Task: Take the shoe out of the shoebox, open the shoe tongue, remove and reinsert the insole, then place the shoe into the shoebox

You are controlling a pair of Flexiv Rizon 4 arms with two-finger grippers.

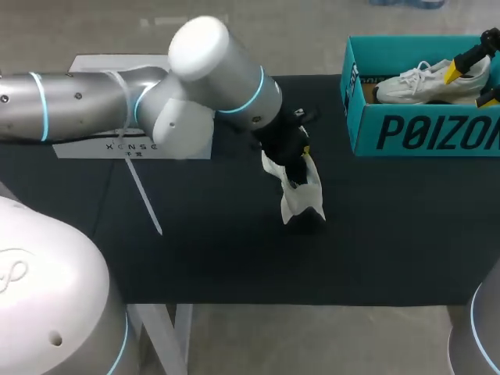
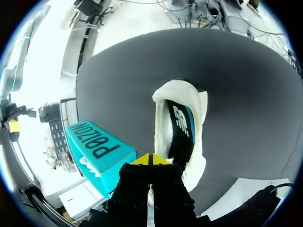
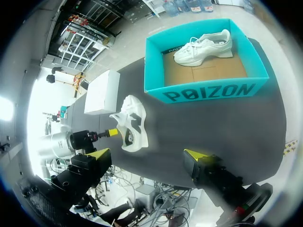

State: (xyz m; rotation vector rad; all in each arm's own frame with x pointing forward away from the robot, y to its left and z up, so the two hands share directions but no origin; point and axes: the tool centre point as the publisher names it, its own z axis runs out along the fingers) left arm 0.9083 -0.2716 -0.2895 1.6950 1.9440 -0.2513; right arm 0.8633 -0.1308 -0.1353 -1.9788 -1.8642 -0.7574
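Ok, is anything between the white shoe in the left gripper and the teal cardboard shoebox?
Nothing on the black tablecloth between the white shoe and the teal cardboard shoebox. Inside, a second white shoe lies along one wall, and the open right gripper hangs over the box.

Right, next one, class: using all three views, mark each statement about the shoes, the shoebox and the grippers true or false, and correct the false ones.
1. A white shoe lies inside the teal shoebox. True.
2. The right gripper is shut on a shoe. False: it is open, with nothing between its fingers.
3. The left gripper is shut on a second white shoe, out over the black table. True.
4. The teal shoebox has its lid on. False: its top is open, so the shoe inside shows.
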